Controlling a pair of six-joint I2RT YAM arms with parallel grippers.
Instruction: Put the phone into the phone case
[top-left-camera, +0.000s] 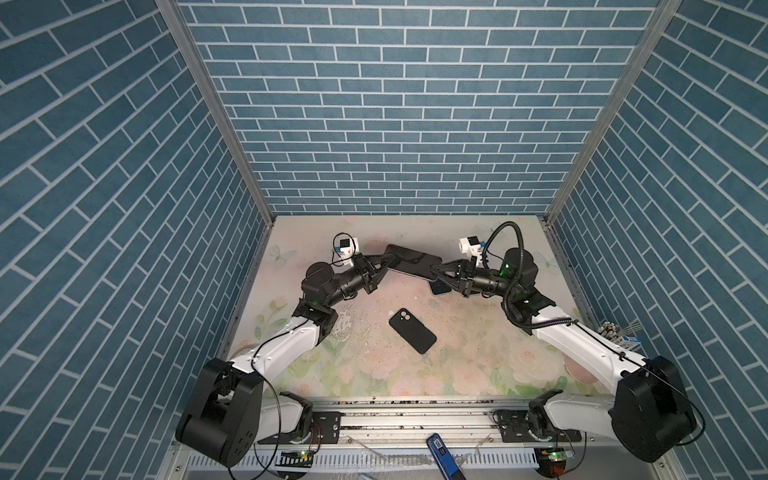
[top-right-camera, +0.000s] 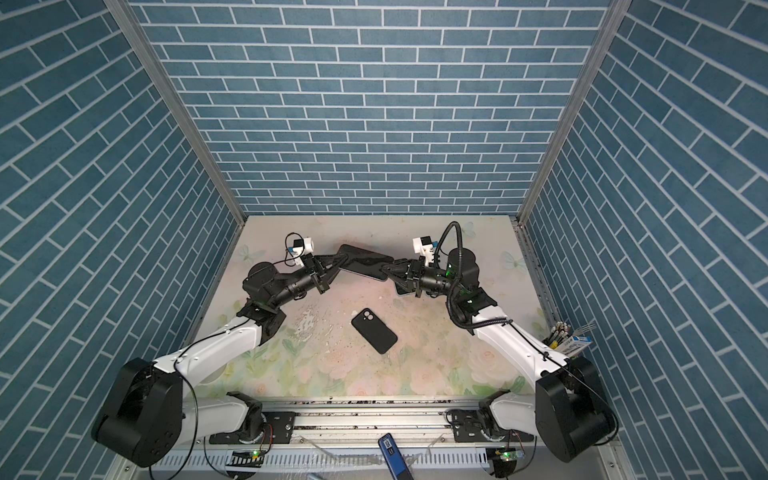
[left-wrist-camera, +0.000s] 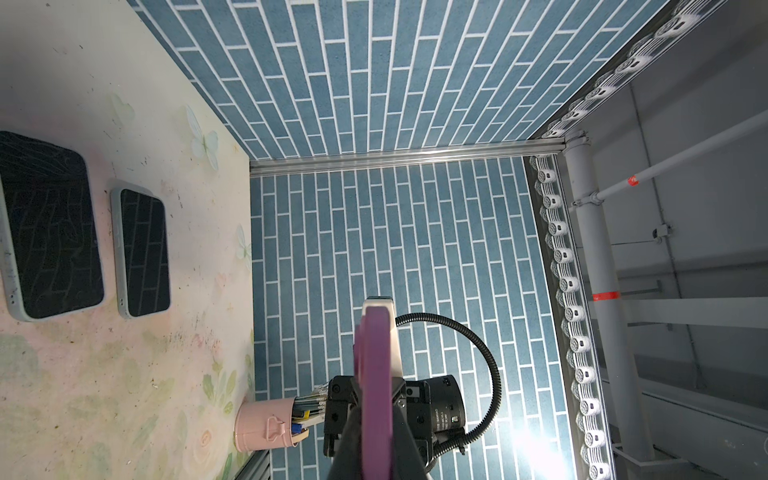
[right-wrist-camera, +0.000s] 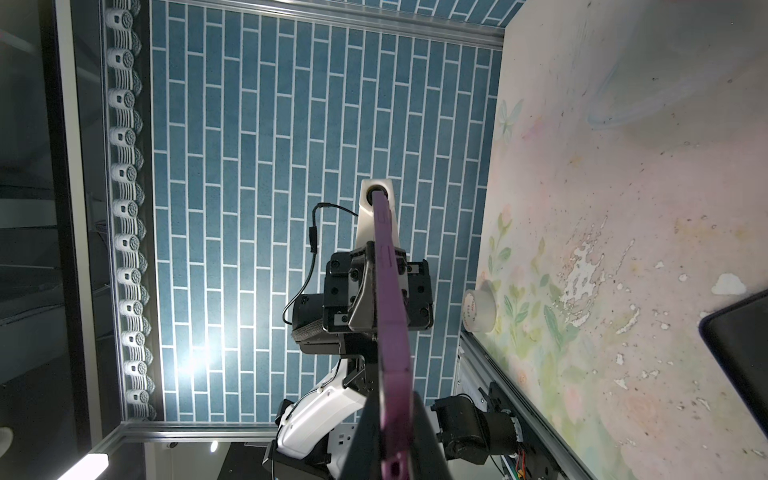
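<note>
Both clamped on phone (top-left-camera: 413, 261): left claw (top-left-camera: 390, 261), right claw (top-left-camera: 433, 272); tape roll (right-wrist-camera: 480, 309) print unreadable.

The phone (top-left-camera: 411, 259) bridges the left gripper (top-left-camera: 385, 262) and the right gripper (top-left-camera: 434, 272), blocking passage between them. A second handset (top-left-camera: 441, 288) lies directly beneath the right gripper. Rearward of both grippers, the table (top-left-camera: 478, 332) is open up to the back wall.

camera lens (left-wrist-camera: 444, 409), lower middle: white print, too small to read
tape roll (right-wrist-camera: 478, 309), right of middle: red print, unreadable
blue device (top-right-camera: 392, 453), bottom edge: label blurred
</note>
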